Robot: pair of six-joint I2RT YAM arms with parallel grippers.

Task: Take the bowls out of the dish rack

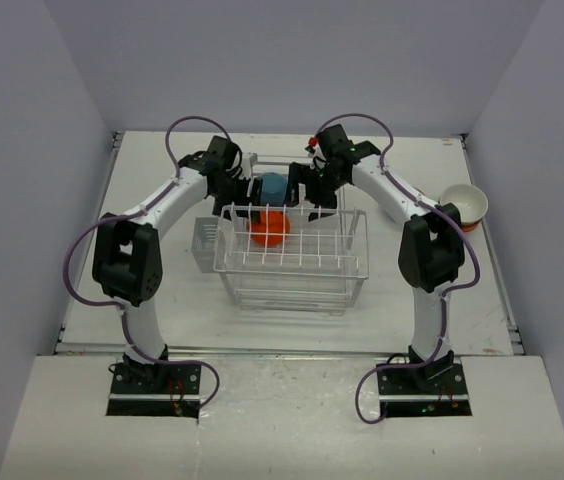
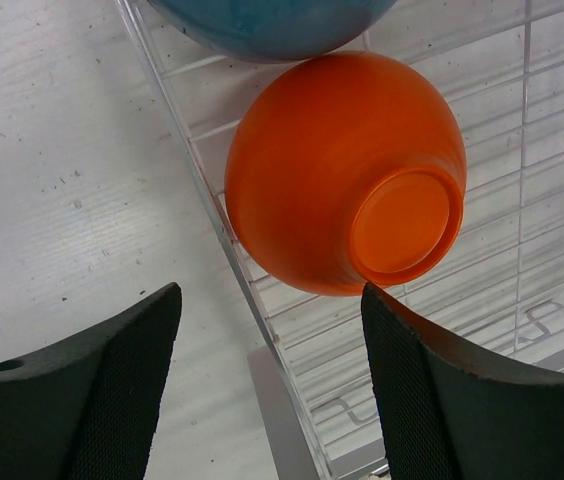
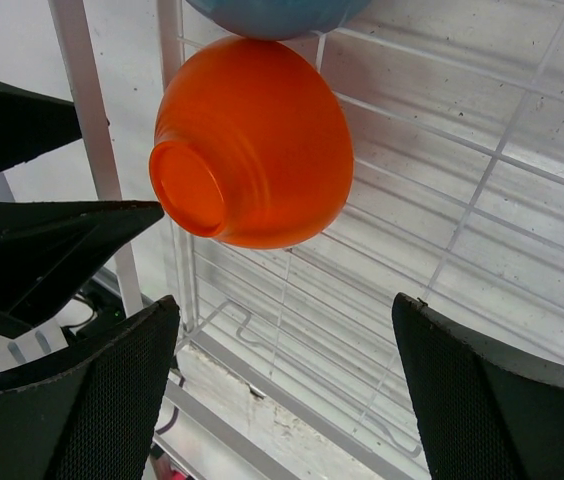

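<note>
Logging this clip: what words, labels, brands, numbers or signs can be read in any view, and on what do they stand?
No text can be read in any view.
The orange bowl, blue bowl, cream bowl and dish rack show plain surfaces with no print.
The arm bases may carry marks, but these are too small to read.

orange bowl [image 1: 270, 228], blue bowl [image 1: 274, 186], in rack [image 1: 292, 262]
</note>
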